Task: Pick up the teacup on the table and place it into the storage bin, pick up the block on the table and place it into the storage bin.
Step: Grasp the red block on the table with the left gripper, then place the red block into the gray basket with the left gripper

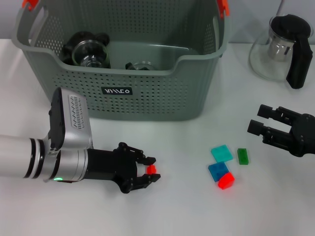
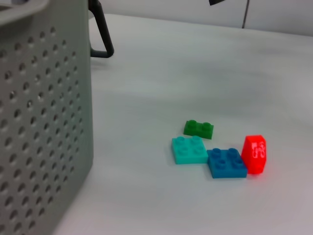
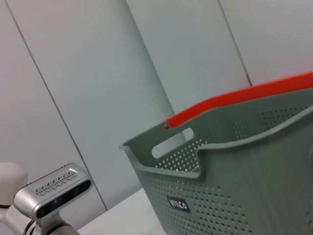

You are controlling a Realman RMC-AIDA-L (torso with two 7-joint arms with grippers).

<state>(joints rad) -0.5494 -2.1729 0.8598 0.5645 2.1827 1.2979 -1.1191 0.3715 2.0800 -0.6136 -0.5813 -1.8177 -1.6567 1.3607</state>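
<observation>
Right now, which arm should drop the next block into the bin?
Left. The left gripper is closing on a small red block, low over the table in front of the bin. The right gripper hangs open and empty beside the loose blocks.

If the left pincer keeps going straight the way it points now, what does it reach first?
Probably the table top just ahead; the left pincer, closing on a small red block, slants down towards it.
</observation>
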